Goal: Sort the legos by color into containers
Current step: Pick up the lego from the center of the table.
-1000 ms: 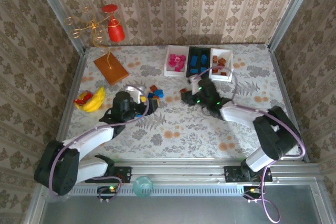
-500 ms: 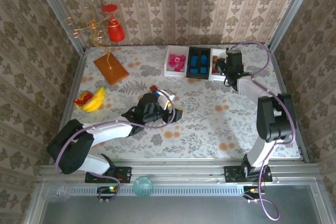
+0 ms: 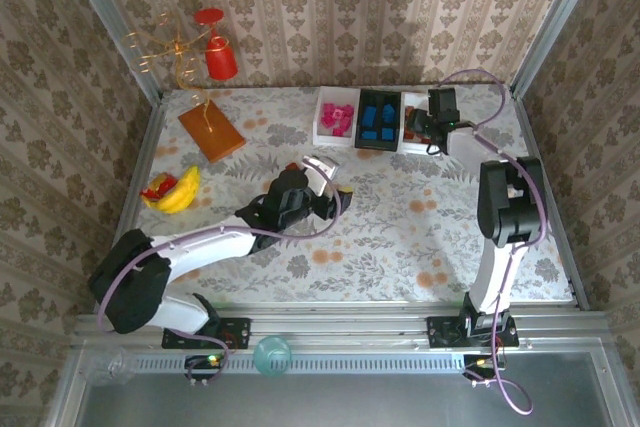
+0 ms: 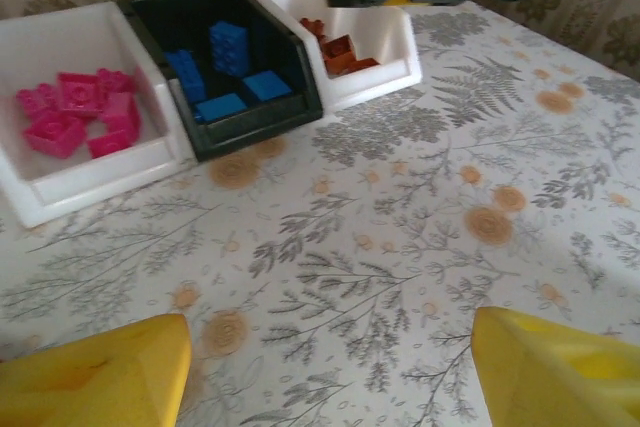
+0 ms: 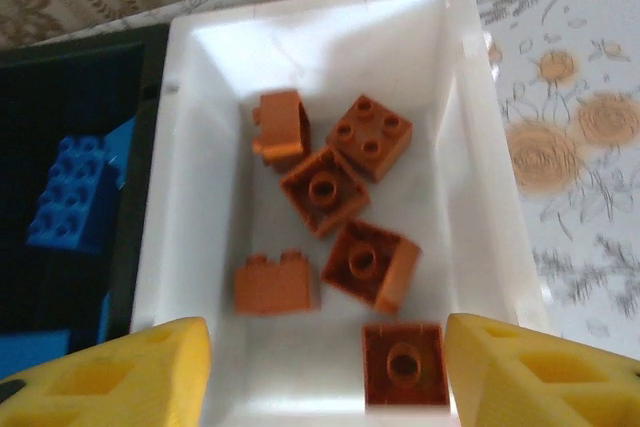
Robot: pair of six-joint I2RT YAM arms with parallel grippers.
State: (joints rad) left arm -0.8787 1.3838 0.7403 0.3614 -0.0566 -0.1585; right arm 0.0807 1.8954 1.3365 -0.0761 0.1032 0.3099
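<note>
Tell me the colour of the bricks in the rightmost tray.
Brown-orange bricks, in the white tray; clearest in the right wrist view.

Pink legos (image 4: 75,117) lying jumbled in left white tray (image 4: 100,179). Blue legos (image 4: 225,77) lying in middle black tray (image 4: 262,127). Six brown legos (image 5: 340,217) lying scattered in right white tray (image 5: 180,197). Trays sitting side by side, touching, on counter (image 4: 400,247).

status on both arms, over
Left end effector open, empty. Right end effector open over white tray of brown bricks. One loose brick beside left arm.
</note>
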